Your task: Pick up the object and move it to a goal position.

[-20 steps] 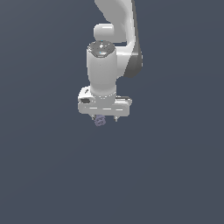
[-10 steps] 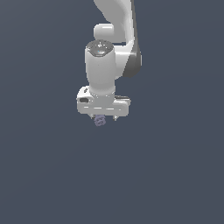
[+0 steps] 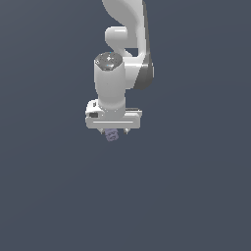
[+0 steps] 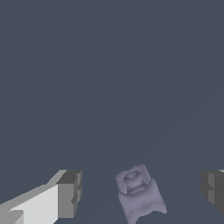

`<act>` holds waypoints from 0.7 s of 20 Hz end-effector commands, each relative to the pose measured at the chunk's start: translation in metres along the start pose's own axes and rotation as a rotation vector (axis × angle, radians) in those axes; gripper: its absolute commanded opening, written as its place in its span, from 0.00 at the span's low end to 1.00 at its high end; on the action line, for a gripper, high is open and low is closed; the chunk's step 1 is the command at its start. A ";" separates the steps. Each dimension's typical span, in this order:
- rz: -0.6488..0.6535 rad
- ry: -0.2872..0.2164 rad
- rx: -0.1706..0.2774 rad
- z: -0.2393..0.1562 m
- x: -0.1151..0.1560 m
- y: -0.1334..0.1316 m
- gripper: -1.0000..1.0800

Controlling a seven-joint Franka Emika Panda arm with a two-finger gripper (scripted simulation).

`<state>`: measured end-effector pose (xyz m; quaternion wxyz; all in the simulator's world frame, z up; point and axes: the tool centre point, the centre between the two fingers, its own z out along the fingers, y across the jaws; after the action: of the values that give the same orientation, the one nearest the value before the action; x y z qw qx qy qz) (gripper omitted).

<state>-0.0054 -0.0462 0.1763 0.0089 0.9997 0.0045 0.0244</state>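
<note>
While the claw (image 4: 139,192) stands wide open with a clear gap between each finger (image 4: 68,194) and the small lavender-grey object (image 4: 139,194), gripping nothing, that object (image 3: 112,134) sits just under the white arm (image 3: 120,73).

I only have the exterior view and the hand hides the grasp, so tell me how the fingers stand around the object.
Observer: In the wrist view the gripper is open, jaws wide apart.
Operator: Say where the object sits.
Observer: The object lies between the fingers, touching neither.
Operator: Describe its top.
Observer: A raised, nut-like ring with a hole is visible on it.
</note>
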 end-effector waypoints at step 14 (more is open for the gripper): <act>-0.281 -0.035 0.018 0.064 -0.071 0.024 0.96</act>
<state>-0.0668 -0.0701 0.1145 0.0041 0.9913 0.1313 0.0067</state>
